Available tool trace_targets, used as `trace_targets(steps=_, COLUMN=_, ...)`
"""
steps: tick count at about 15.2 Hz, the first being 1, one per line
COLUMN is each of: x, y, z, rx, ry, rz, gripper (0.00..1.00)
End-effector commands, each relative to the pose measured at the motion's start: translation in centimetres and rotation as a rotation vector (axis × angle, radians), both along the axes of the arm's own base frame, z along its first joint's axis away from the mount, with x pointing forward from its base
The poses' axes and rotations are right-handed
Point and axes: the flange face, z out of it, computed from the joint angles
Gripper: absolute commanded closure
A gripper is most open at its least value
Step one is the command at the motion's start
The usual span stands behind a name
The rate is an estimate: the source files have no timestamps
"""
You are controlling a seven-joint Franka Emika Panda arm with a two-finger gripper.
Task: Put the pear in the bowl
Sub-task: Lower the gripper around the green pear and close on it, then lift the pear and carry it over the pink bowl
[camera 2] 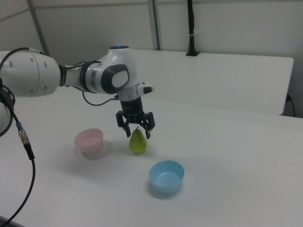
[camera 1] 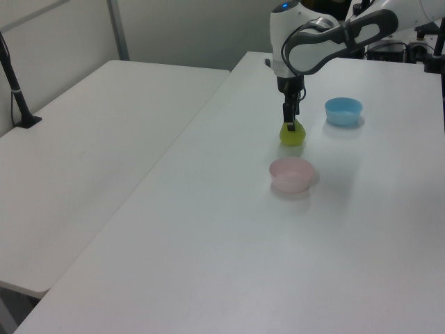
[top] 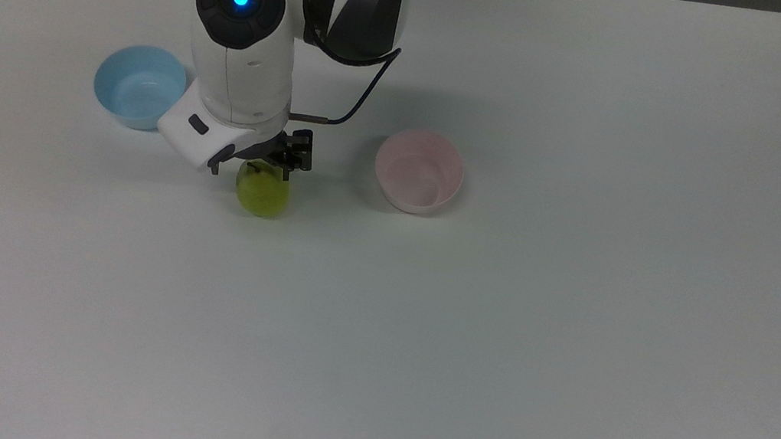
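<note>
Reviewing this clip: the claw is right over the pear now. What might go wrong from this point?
1. The claw is open astride the top of the upright pear. Closing on that narrow, tapered part may let it slip or tip over.
2. Two similar bowls flank the pear. The carry should end at the pink bowl, not the blue bowl.
3. The pink bowl looks light, so a low approach might nudge it across the table.
</note>
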Motion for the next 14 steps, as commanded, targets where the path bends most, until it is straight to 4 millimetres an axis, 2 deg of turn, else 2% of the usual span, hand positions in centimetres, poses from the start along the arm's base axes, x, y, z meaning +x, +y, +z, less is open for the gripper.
trace_targets(steps=1, x=0.1, y=1.4, z=-0.9, rx=-0.007, ry=-0.002, rz=-0.02, gripper=0.2)
trace_targets(steps=4, x=0.1, y=1.3, z=-1.2, rx=-0.014, ry=0.005, rz=-0.017, gripper=0.29)
trace_targets(steps=5, x=0.0, y=1.3, z=-1.3, rx=-0.021, ry=0.007, rz=-0.012, gripper=0.34)
trace_targets(steps=7, x=0.0, y=1.4, z=-1.3, rx=-0.02, ry=0.009, rz=-0.011, gripper=0.58)
trace_targets(steps=8, x=0.0, y=1.4, z=-1.3, rx=-0.02, ry=0.009, rz=-0.013, gripper=0.67)
trace_targets(steps=10, x=0.0, y=1.4, z=-1.2, rx=-0.019, ry=0.009, rz=-0.013, gripper=0.76)
trace_targets(steps=11, x=-0.1, y=1.3, z=-0.6, rx=-0.017, ry=0.008, rz=-0.013, gripper=0.78)
trace_targets(steps=14, x=-0.8, y=1.1, z=4.0, rx=0.008, ry=-0.038, rz=-0.029, gripper=0.8)
